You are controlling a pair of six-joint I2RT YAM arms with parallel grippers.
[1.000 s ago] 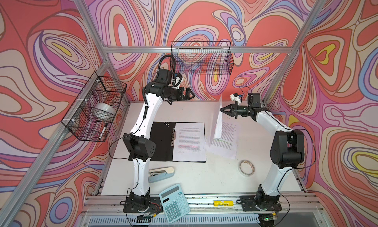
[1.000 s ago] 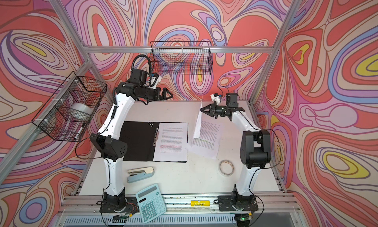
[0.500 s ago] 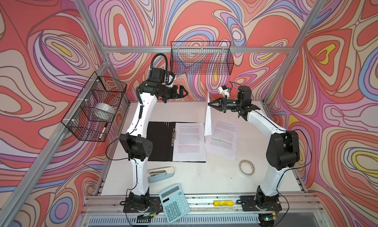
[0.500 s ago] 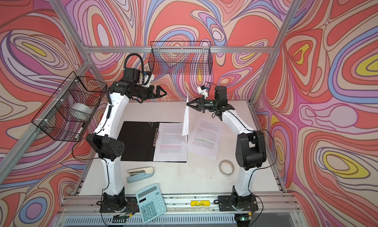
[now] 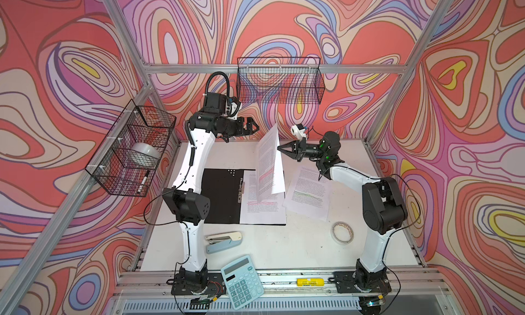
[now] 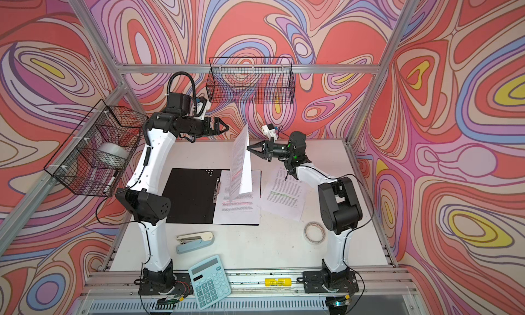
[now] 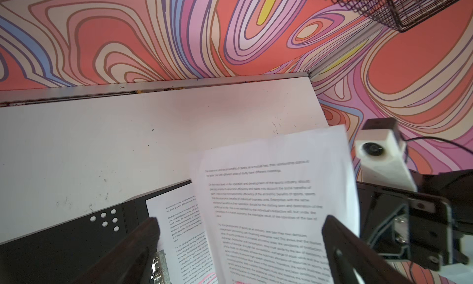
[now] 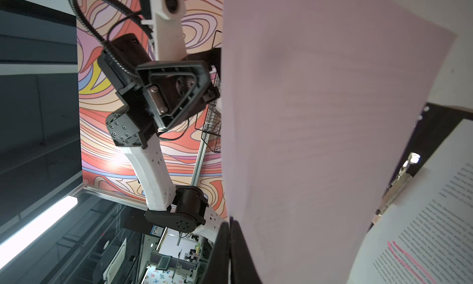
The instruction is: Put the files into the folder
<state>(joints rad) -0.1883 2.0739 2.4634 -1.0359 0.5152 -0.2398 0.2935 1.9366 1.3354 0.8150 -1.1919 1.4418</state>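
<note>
Print on the lifted sheet (image 5: 268, 163) is too small to read in both top views; only its pink marking shows. It hangs nearly upright at the centre of the frame, its lower edge over the right half of the folder (image 5: 224, 200), which lies open and black inside, just left of centre. Whether that edge touches is unclear. The right gripper (image 5: 279, 148) is clamped on the sheet's right edge. The left gripper (image 5: 254, 126), above and left of the sheet, has its jaws wide apart and holds nothing. A second sheet (image 5: 262, 211) lies in the folder's right half, partly covered by the lifted one. A third sheet (image 5: 308, 195), marked green, lies on the table (image 5: 284, 242) right of the folder. The right wrist view alone shows the lifted sheet's back, with faint print showing through, and the metal clip (image 8: 399, 183) close up. The left wrist view shows its printed face, blurred.
</note>
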